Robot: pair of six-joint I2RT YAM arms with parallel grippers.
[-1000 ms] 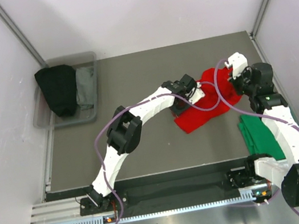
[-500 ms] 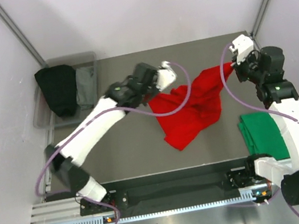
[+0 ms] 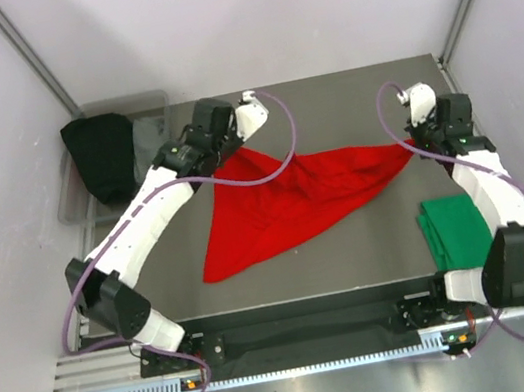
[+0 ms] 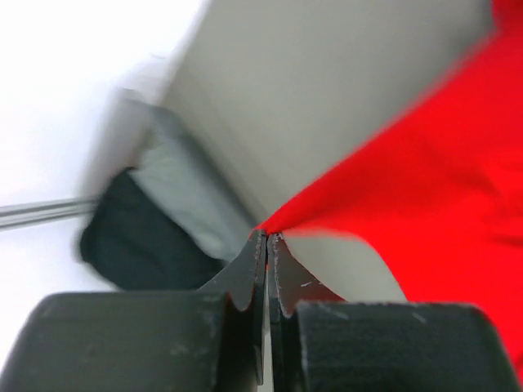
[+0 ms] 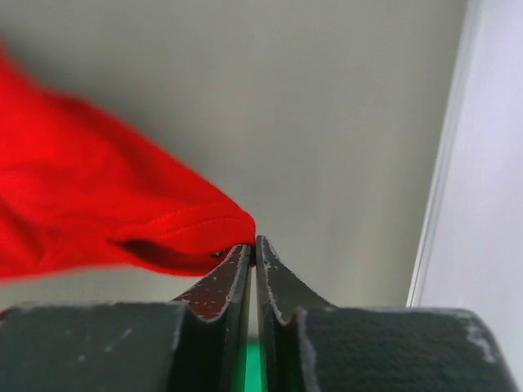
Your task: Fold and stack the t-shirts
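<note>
Pinching one red t-shirt [image 3: 284, 202]: left tool [image 4: 267, 238], right tool [image 5: 252, 242]; one green t-shirt [image 3: 456, 228]

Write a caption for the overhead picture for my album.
Left claw and right claw each pinch a corner of the red t-shirt, spread over the table; the green t-shirt lies folded nearby.

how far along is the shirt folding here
Done: the green t-shirt lies folded at the near right. In hand: the red t-shirt is stretched between the left gripper and right gripper, each shut on one end. Left: folding the red one and stacking it with the green.
</note>
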